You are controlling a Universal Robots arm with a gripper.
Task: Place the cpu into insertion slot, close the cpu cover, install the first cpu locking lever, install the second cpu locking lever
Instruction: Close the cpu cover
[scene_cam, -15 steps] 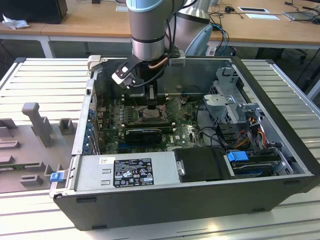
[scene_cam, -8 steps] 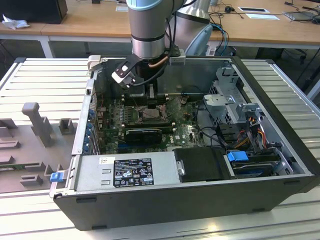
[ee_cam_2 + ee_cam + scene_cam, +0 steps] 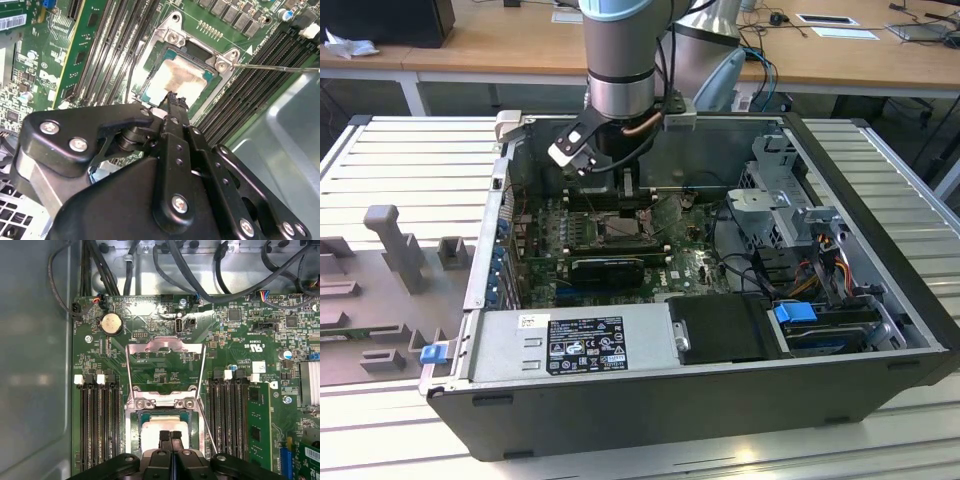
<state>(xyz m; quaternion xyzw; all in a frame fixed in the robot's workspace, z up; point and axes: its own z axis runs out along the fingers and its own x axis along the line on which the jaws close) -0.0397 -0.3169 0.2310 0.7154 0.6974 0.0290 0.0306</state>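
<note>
The cpu (image 3: 159, 426) lies flat in the insertion slot (image 3: 136, 432) on the green board, its pale silver face up. It also shows in the second wrist view as the cpu (image 3: 185, 75), with a green rim around it. The cpu cover (image 3: 165, 346) stands open, tipped back from its hinge, and the board shows through its window. A thin locking lever (image 3: 207, 432) angles free beside the socket, the same lever (image 3: 275, 66) as in the second wrist view. My gripper (image 3: 170, 435) is shut with nothing between its fingers, its tips right over the cpu's near edge. In the exterior view the gripper (image 3: 626, 188) reaches down into the case.
Black memory slots (image 3: 97, 425) flank the socket on both sides. Black cables (image 3: 200, 270) loop along the case wall beyond the board. The power supply (image 3: 580, 345) and the drive cage (image 3: 780, 215) crowd the case. A grey fixture (image 3: 395, 240) stands on the table outside.
</note>
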